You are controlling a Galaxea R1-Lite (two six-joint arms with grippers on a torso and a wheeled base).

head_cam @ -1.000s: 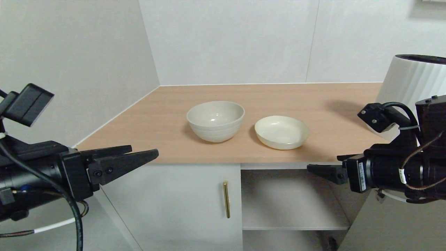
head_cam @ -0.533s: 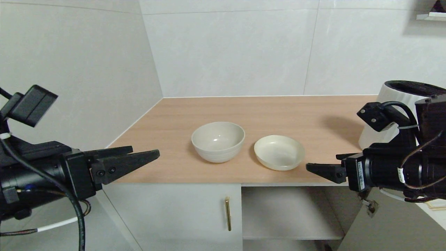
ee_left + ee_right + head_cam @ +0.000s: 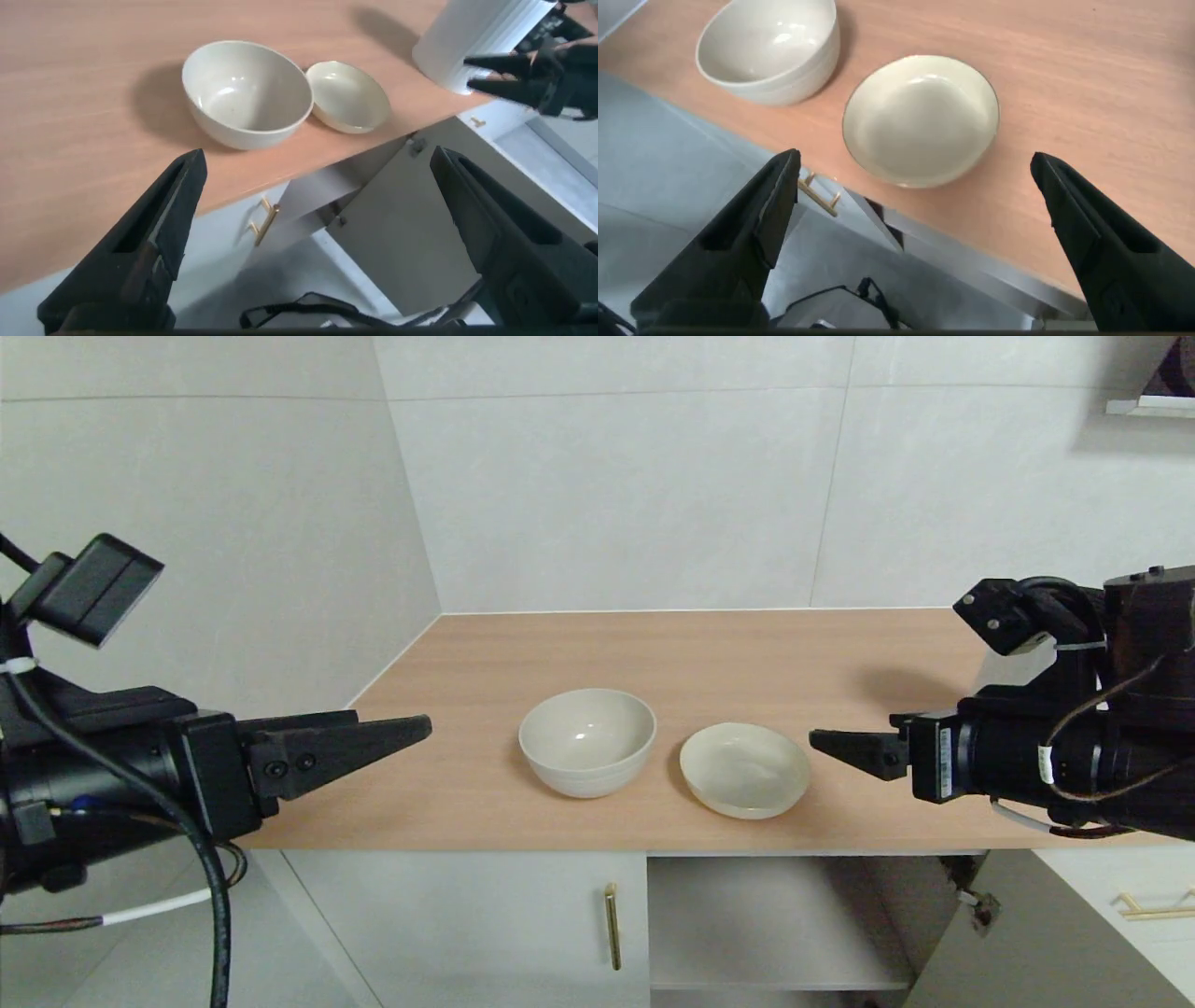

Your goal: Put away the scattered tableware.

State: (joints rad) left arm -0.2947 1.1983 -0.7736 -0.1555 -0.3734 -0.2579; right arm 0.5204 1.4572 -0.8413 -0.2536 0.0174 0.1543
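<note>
Standing near dish (image 3: 348, 95): ribbed canister (image 3: 472, 39); cabinet door (image 3: 402, 224) open.

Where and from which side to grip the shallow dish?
Likely its rim on the robot's right: the shallow dish sits upright, walls low and flared, and the right gripper is nearest that edge; the deep bowl sits close on its left.
</note>
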